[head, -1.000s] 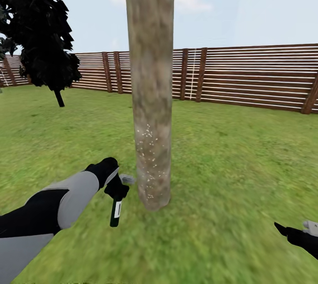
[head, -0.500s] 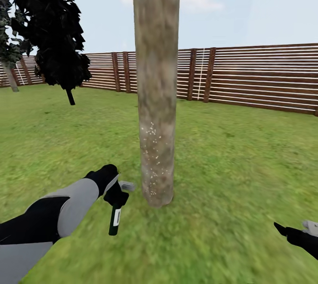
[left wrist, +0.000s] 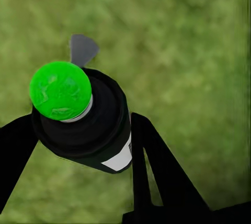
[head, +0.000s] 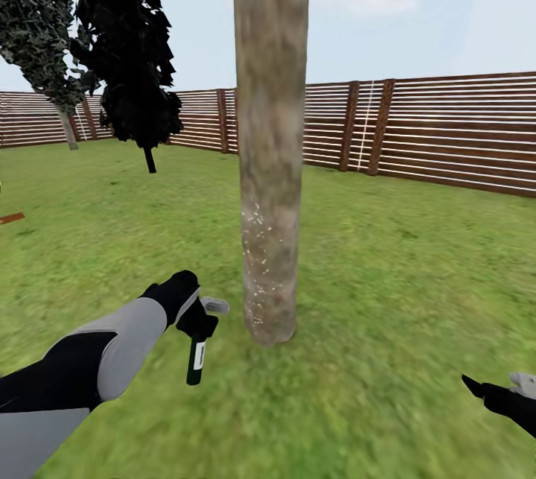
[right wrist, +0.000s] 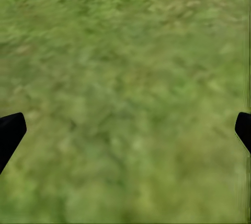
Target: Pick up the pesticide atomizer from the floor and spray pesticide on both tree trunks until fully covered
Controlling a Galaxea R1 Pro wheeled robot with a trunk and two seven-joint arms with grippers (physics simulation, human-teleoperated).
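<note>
A thick grey-brown tree trunk [head: 269, 166] rises from the grass floor [head: 372, 278] straight ahead, with pale specks on its lower part. My left gripper [head: 195, 322] is shut on the dark pesticide atomizer [head: 196, 356], just left of the trunk's base. The bottle hangs below the fingers and its grey trigger head [head: 214, 305] points at the trunk. In the left wrist view the atomizer [left wrist: 86, 125] sits between the black fingers [left wrist: 157, 166], with a green round end toward the camera. A second tree [head: 67, 129] stands far left. My right gripper [head: 495, 389] is open over grass [right wrist: 125, 130].
A black conifer [head: 134, 54] stands at the back left, near the second tree. A brown slat fence [head: 447, 129] closes the lawn behind. A small reddish strip [head: 11, 218] lies at the left edge. Open grass spreads to the right of the trunk.
The whole view has swung left, so the camera moved: the fence and conifer slid right and the second tree came into sight. Both arms keep their places in the picture.
</note>
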